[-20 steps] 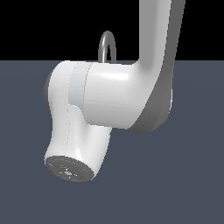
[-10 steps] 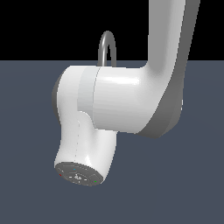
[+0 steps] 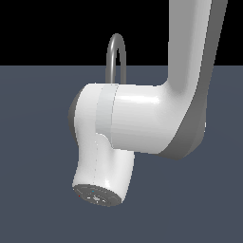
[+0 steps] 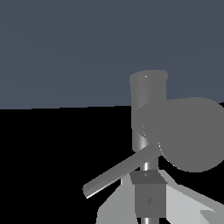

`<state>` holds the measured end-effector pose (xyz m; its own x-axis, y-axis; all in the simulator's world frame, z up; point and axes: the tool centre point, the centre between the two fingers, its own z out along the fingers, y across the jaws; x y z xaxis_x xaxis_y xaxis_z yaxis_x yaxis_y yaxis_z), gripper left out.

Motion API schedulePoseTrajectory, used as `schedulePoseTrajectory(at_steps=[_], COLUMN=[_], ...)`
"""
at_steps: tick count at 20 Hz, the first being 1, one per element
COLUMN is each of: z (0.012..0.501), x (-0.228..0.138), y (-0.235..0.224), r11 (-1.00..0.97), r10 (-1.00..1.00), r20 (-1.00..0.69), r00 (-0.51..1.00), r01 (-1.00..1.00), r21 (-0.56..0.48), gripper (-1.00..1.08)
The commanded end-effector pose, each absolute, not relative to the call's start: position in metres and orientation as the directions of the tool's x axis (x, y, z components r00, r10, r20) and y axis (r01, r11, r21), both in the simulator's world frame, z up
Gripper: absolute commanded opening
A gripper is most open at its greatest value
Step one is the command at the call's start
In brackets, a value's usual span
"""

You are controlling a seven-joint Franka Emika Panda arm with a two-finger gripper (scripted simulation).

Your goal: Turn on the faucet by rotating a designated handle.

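In the exterior view only the top of the faucet's arched spout (image 3: pixel 115 56) shows above my white arm; the base, the handle and my gripper are hidden behind the arm. The wrist view is close up on the faucet (image 4: pixel 148 98), with its grey cylindrical base and a wide rounded part beside it. The handle (image 4: pixel 117 171) is a thin grey rod sticking out at a slant from the base. My gripper (image 4: pixel 148 178) sits right by the handle's inner end. Its grey fingertips (image 4: pixel 149 200) look pressed together, with nothing between them.
My bulky white arm (image 3: pixel 142 123) fills the middle of the exterior view and blocks most of the faucet. A flat dark blue-grey floor (image 3: pixel 38 190) spreads all around under a black background.
My arm has shifted toward the exterior view's right and slightly downward over the last second. The faucet's spout has stayed where it was.
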<state>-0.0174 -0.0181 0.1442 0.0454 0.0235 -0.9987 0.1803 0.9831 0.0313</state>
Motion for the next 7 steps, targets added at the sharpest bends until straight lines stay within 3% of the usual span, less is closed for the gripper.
schedulePoseTrajectory(at_steps=[1, 7], z=[0.118, 0.102], x=[-0.023, -0.025], y=[-0.035, -0.052], r11=[0.985, 0.984], r10=[0.01, 0.002], r20=[-1.0, -1.0], r00=[0.004, 0.0], r01=[0.172, 0.181], r21=[0.01, 0.002], gripper=[-1.0, -1.0])
